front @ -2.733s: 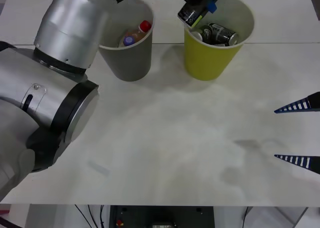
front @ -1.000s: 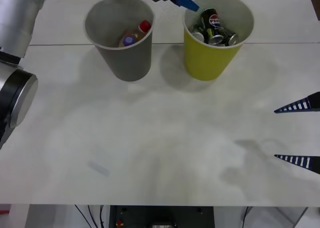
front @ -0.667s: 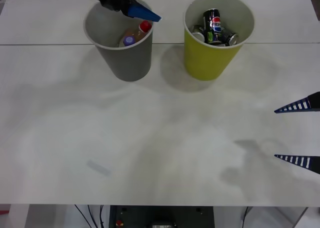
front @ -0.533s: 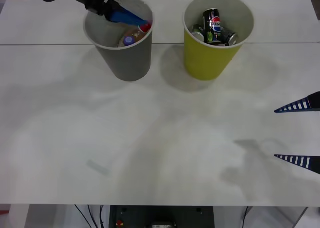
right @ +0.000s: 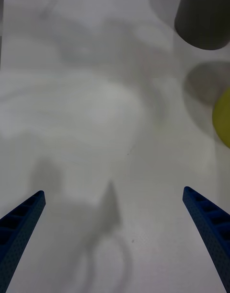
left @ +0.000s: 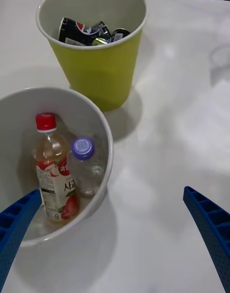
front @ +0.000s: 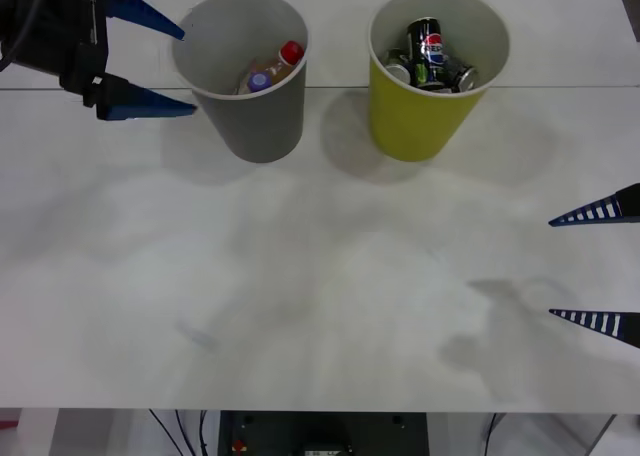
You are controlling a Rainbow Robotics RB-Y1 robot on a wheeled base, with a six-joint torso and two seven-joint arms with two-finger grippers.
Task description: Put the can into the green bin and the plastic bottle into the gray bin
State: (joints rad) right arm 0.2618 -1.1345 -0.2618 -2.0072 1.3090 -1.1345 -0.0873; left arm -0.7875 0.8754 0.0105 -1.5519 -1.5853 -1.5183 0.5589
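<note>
Your can (front: 428,48) sits inside the green bin (front: 420,121), black with the round red-white-blue Pepsi logo facing up toward the front camera. In that view it stands nearly upright, its long axis tilted a little, its silver top toward the far rim; from the left wrist view it (left: 76,28) reads as leaning on the other dark cans (left: 108,35) piled beside it, with part of the Pepsi lettering showing on its side.

Just beside that bin, to the left, stands the gray bin (front: 255,126). In it you have two plastic bottles: one with a red cap (left: 51,173), amber liquid and a label with Korean characters and a red apple picture, and a smaller clear one with a purple cap (left: 86,166) touching it. Both lean against the wall, caps up.

Your left hand (front: 150,61) hangs just left of the gray bin's rim, released and spread wide, grasping nothing; the bin's edge lies near one of its fingers (left: 17,226) in its wrist view.

Your right hand (front: 600,266) is parked at the right edge of the white bench (front: 320,276), well apart from both bins, also wide open and empty, above bare bench.
</note>
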